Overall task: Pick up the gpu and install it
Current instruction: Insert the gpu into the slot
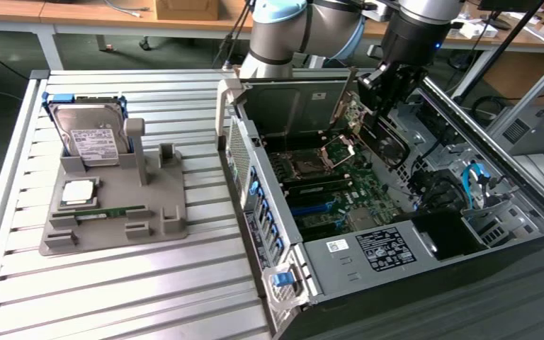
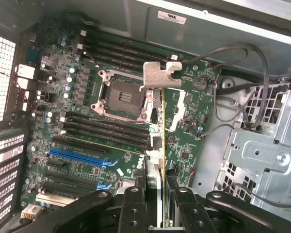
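My gripper (image 2: 159, 196) is shut on the gpu (image 2: 160, 76), a thin dark card seen edge-on with its silver bracket at the far end. The card hangs above the green motherboard (image 2: 194, 141) inside the open computer case (image 1: 282, 280), apart from the board. In the exterior view the gripper (image 1: 378, 113) reaches into the case from above, and the gpu (image 1: 388, 146) hangs below it near the case's far wall. The blue expansion slots (image 2: 77, 158) lie off to one side of the card.
The empty processor socket (image 2: 119, 94) and black memory slots (image 2: 106, 131) lie to the left of the card. Cables (image 2: 242, 82) and a metal drive cage (image 2: 262, 150) flank it. On the slatted table, a grey holder (image 1: 111, 227) carries a hard drive (image 1: 88, 134), a processor (image 1: 78, 191) and a memory stick (image 1: 102, 211).
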